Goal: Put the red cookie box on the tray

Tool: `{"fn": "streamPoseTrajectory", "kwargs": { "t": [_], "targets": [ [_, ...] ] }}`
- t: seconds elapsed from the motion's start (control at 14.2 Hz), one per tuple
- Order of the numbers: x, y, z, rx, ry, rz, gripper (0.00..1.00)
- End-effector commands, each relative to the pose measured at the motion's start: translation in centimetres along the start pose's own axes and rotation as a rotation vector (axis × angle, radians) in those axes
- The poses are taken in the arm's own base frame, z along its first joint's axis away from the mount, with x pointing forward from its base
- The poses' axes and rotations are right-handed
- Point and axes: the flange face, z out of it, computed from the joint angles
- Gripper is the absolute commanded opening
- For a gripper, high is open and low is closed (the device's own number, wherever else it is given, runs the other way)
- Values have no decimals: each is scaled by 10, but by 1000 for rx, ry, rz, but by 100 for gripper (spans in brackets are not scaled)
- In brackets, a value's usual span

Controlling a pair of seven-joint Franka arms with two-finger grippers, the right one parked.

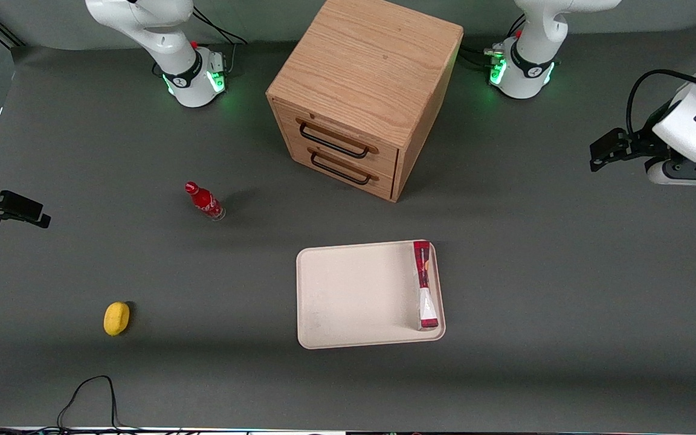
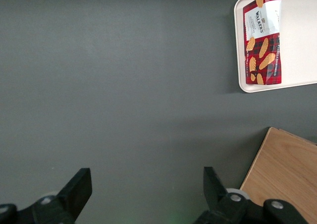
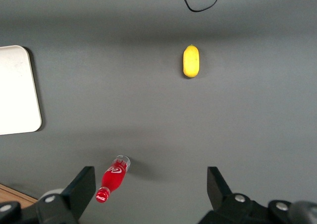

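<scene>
The red cookie box (image 1: 425, 284) rests in the cream-white tray (image 1: 354, 296), along the rim at the working arm's end. In the left wrist view the red cookie box (image 2: 263, 40) shows its tartan face with tan cookies and a white label, inside the corner of the tray (image 2: 302, 60). My gripper (image 1: 596, 156) hangs over bare table well off toward the working arm's end, apart from the tray and the box. It is open, and only grey mat shows between the gripper (image 2: 147, 189) fingers.
A wooden drawer cabinet (image 1: 366, 90) stands farther from the front camera than the tray; its corner (image 2: 287, 179) shows near my gripper. Toward the parked arm's end are a small red bottle (image 1: 205, 201) and a yellow object (image 1: 116, 318). A black cable (image 1: 91, 393) loops at the table's front edge.
</scene>
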Motion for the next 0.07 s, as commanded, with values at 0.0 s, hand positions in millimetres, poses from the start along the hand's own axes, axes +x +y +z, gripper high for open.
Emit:
{"fn": "streamPoseTrajectory", "kwargs": {
  "t": [0.0],
  "targets": [
    [-3, -2, 6, -3, 7, 22, 100]
  ]
}}
